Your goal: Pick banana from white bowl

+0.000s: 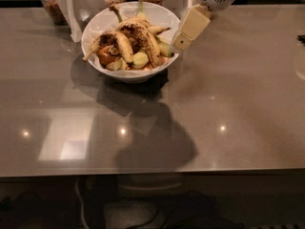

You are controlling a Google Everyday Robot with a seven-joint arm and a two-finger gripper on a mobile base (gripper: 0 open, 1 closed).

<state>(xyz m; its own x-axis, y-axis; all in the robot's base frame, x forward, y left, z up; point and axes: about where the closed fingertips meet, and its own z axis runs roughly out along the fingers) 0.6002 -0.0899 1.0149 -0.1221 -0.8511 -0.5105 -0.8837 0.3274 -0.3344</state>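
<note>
**Reaching for the bowl**

The gripper point(183, 40) hangs just beside the right rim of the white bowl point(93, 51), near the far edge of the counter point(238, 104). I cannot tell whether it is spread or closed. The banana point(145, 39) lies on top of the other fruit, ungrasped. The next move likely calls for shifting left and descending onto it.

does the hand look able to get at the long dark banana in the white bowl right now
Probably yes: the hand hangs beside the white bowl's right rim, and the banana lies on top of the other fruit, uncovered.
</note>
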